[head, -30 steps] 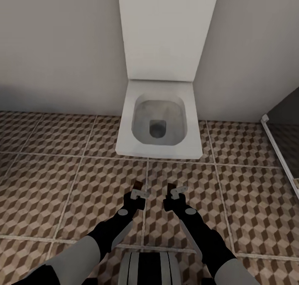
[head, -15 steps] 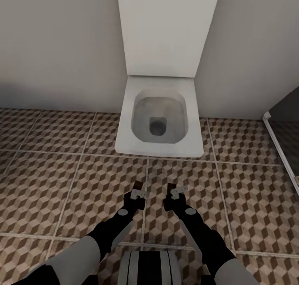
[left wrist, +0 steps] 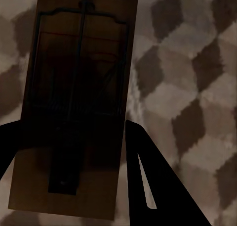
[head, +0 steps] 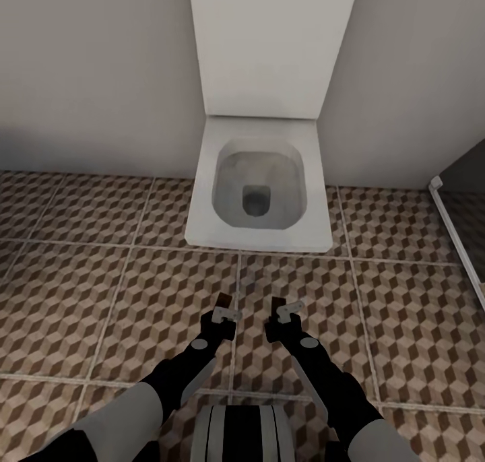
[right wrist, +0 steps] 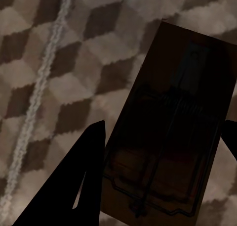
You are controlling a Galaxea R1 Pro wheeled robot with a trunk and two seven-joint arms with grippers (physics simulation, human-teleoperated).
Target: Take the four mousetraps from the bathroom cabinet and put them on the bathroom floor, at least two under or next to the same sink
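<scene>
Soft even light; dim, blurry wrist views

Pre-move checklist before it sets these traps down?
1. Left pincer shut on a trap: ok, the left wrist view shows the plate between the dark fingers.
2. Right pincer shut on a trap: ok, same in the right wrist view.
3. Cube-pattern floor below both pincers: ok.
4. Sink nearby: not ok, a toilet stands ahead against the wall; sink location cannot tell.
5. Dark shower panel at the right edge, apart from both arms: ok.
6. Other two traps' placement: cannot tell.
</scene>
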